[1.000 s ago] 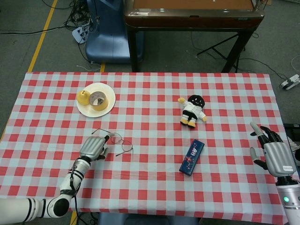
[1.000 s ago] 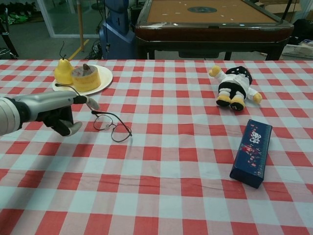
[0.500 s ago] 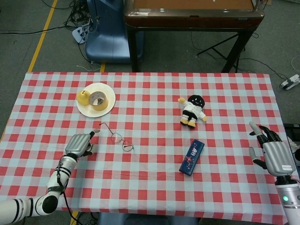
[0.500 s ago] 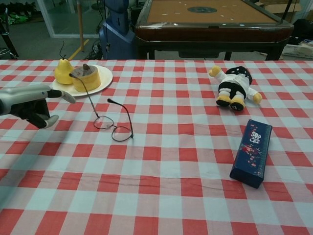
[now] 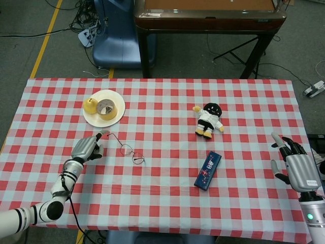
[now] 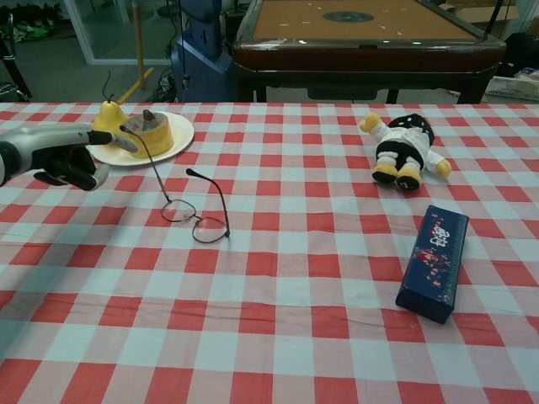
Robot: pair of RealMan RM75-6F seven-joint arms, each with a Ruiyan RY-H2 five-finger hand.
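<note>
Wire-rimmed glasses (image 5: pixel 129 150) (image 6: pixel 196 215) stand on the checked tablecloth (image 5: pixel 162 193) with both temples sticking up. My left hand (image 5: pixel 87 148) (image 6: pixel 63 156) hovers just left of them and holds nothing. One finger reaches toward the tip of the nearer temple, and I cannot tell whether it touches. The other fingers are loosely bent. My right hand (image 5: pixel 296 165) hangs at the table's right edge with fingers spread and empty, and shows only in the head view.
A white plate (image 5: pixel 118 113) (image 6: pixel 180 133) with a yellow pear (image 5: pixel 90 105) and a small cake (image 5: pixel 106 108) lies behind the left hand. A plush toy (image 5: pixel 208 120) and a dark blue box (image 5: pixel 207 170) lie to the right. A wooden table (image 5: pixel 208 15) stands beyond.
The left hand let go of the glasses, drew back to the left, then moved up toward the plate. The glasses now stand with their temples raised. The right hand stayed put.
</note>
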